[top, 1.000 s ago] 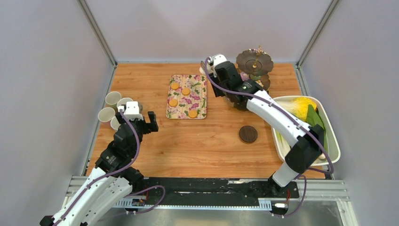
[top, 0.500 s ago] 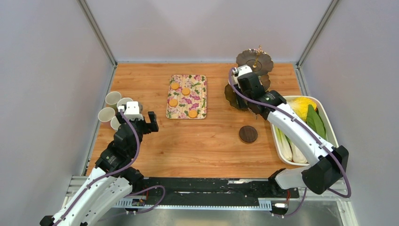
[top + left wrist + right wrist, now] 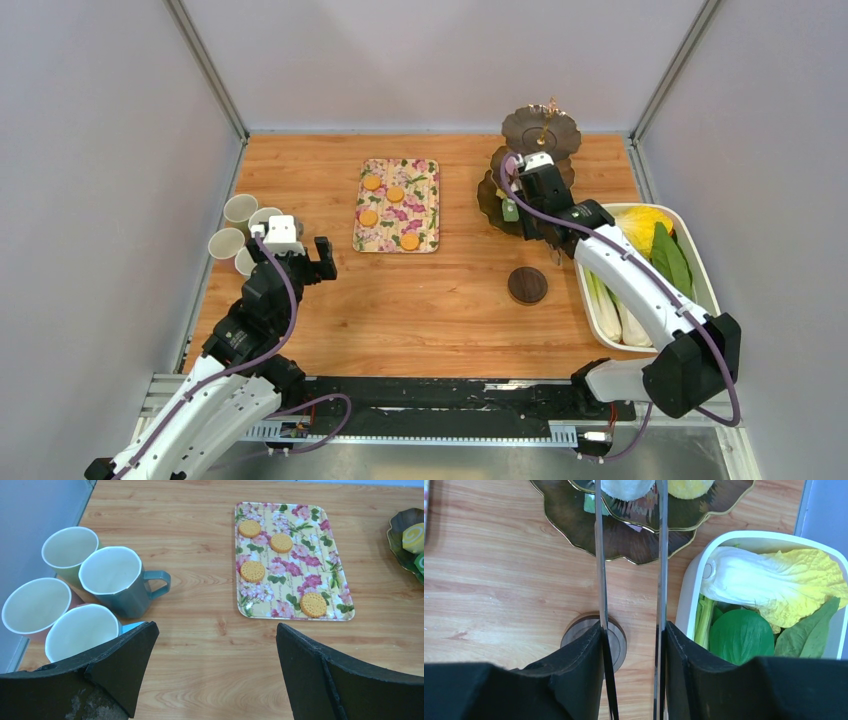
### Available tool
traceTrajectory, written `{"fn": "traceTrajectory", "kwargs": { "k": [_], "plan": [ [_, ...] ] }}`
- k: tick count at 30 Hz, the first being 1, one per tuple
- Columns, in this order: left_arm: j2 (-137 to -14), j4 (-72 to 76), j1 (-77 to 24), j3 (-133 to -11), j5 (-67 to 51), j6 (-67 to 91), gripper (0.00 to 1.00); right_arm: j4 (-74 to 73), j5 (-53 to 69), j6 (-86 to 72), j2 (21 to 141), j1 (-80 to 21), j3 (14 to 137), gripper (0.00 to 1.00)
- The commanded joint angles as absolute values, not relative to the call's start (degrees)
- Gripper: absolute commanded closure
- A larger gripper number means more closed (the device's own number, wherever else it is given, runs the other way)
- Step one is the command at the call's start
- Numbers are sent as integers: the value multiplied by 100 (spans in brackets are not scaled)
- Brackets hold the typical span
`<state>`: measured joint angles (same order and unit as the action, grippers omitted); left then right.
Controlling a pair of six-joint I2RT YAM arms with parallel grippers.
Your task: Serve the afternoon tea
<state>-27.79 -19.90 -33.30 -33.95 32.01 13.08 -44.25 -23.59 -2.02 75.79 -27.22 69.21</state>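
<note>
**Right arm works tongs at the cake stand; left arm waits by the mugs**

The right gripper point(image 3: 631, 635) is part closed, clamped on a pair of metal tongs point(image 3: 600, 555). The blades run parallel with a narrow gap and point at the three-tier stand point(image 3: 569, 520). Their tips run off the top of the wrist view, so I cannot tell if a cake is pinched. Nothing shows between the visible lengths.

A white cake point(image 3: 626, 487) and a yellow cake point(image 3: 689, 486) sit on the middle tier, and a green cake point(image 3: 589, 504) sits on the bottom tier just beside the left blade. Four orange cakes point(image 3: 252, 571) are on the floral tray point(image 3: 300, 570), well apart from the stand. One coaster point(image 3: 527, 285) lies on the table near the white tub point(image 3: 689, 595) of vegetables.

Doing the step well, as I judge it:
- Keep the blades level and clear of the scalloped rims and the gold rod.
- Squeeze lightly so soft cakes are not crushed.
- Lift straight up before swinging away, so the stand is not nudged.

The right arm is stretched forward, with its elbow over the tub and its wrist at the stand's near-right edge, angled downward. The left gripper point(image 3: 215, 630) is spread fully open and empty. It is raised beside the four mugs point(image 3: 110, 572), touching none and facing the tray, with its arm folded back.
</note>
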Motion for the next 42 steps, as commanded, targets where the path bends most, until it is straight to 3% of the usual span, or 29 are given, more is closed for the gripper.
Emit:
{"fn": "traceTrajectory", "kwargs": {
  "k": [1, 20, 31, 42],
  "plan": [
    [-2758, -1881, -3341, -3395, 3183, 1230, 0, -4184, -2462, -314, 7563, -2640, 6844, 54],
    [-2800, -1859, -3340, -3394, 3176, 1222, 0, -4176, -1448, -38, 7321, -2761, 7453, 41],
    [-2820, -1857, -3340, -3398, 3202, 1213, 0, -4177, -1009, 350, 7517, -3461, 7679, 42],
    [-2795, -1863, -3340, -3400, 3223, 1222, 0, -3979, -899, 36, 8688, -4279, 7622, 46]
  ]
}}
